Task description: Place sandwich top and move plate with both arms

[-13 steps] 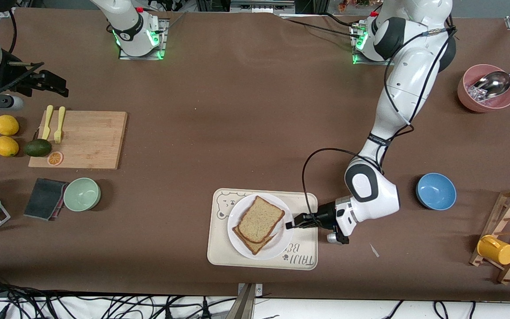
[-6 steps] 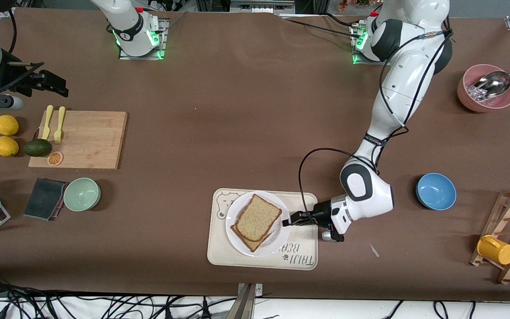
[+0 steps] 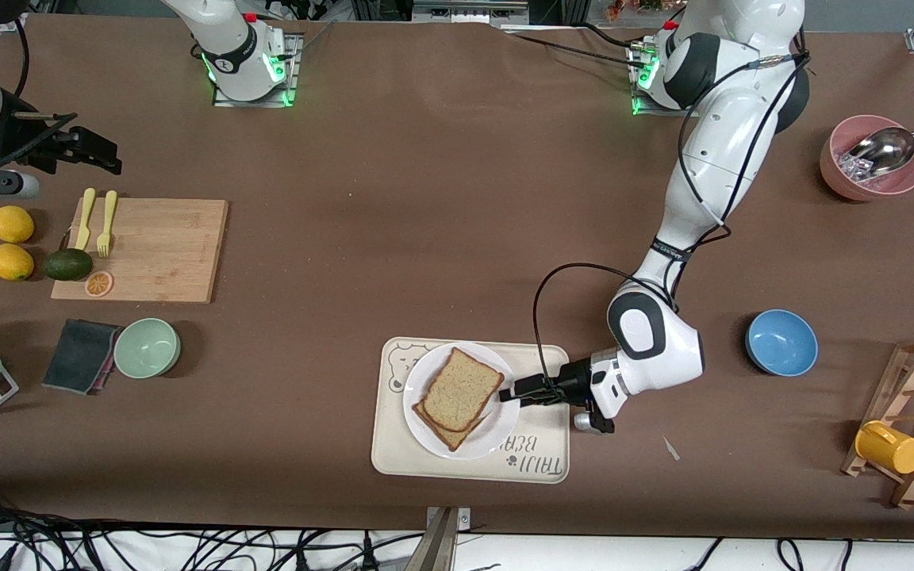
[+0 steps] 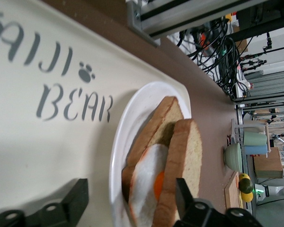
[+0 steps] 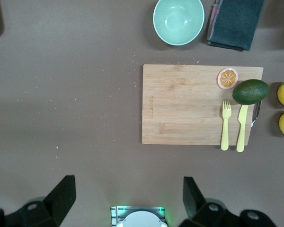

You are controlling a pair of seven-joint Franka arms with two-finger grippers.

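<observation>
The sandwich top lies on the egg slice, a bit crooked, on the plate. The plate sits on the bear tray, low in the middle of the front view.

The left gripper is down at the plate's rim, on the side toward the left arm's end of the table. Its fingers are spread wide, one on each side of the rim, and they have just let go of it.

The right gripper waits up high at the upper left of the front view, over the table near the cutting board. Its fingers are spread too.

What could go wrong? If the left gripper pushes in more, it could bump the bread and slide the top slice off. If it lifts one side only, the plate could tip.

The plate's rim is close to the tray's raised edge at the bear-face end, so there is little room there. The brown table in the middle is wide open.
</observation>
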